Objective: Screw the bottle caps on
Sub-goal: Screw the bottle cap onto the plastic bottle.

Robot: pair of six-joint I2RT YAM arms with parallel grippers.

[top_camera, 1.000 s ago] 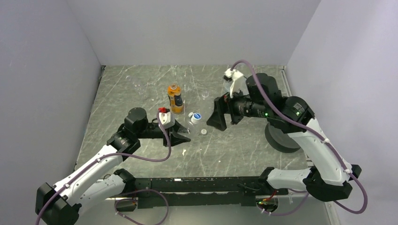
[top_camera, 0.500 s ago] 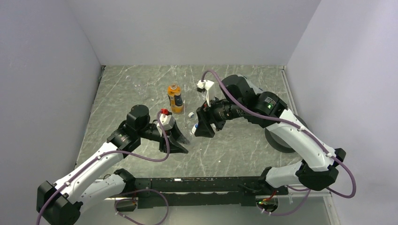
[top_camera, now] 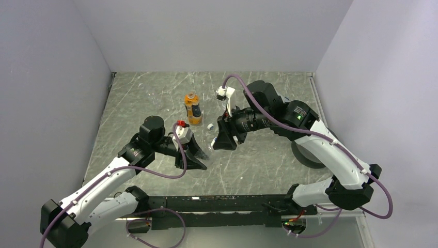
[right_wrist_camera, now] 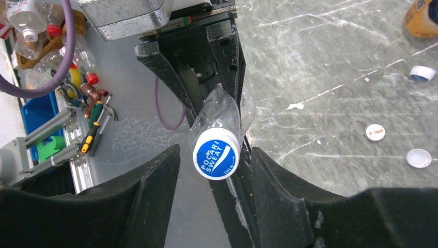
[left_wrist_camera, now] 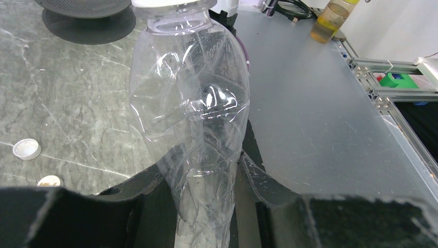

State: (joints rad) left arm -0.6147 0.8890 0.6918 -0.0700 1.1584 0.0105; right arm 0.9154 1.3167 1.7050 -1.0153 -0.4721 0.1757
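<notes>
The left gripper (left_wrist_camera: 204,181) is clamped on the lower body of a clear bottle (left_wrist_camera: 191,119), whose thin wall is dented and creased at the grasp. It holds the bottle off the table (top_camera: 155,103), neck aimed at the other arm. On that neck sits the blue-topped cap (right_wrist_camera: 216,153); how far it is threaded on cannot be told. The right gripper (top_camera: 221,142) faces it head-on with its jaws spread, one finger on each side of the cap and a little gap at both, so it grips nothing. The step in hand looks like closing on the cap and turning it. To do this well, the fingers should meet the cap's rim evenly, with the wrist lined up on the bottle's axis, and press lightly inward as they twist. The left grasp has to resist that turn, yet a harder squeeze would probably crumple the soft plastic further, so the bottle may slip round or the neck may bend off line. The orange bottle (top_camera: 193,108) stands upright beyond the two grippers, well clear. Loose white caps (right_wrist_camera: 418,157) lie on the marble nearby, none under the bottle. A large black disc (top_camera: 310,152) rests far right, partly hidden by the right arm, and nothing blocks the twist.
</notes>
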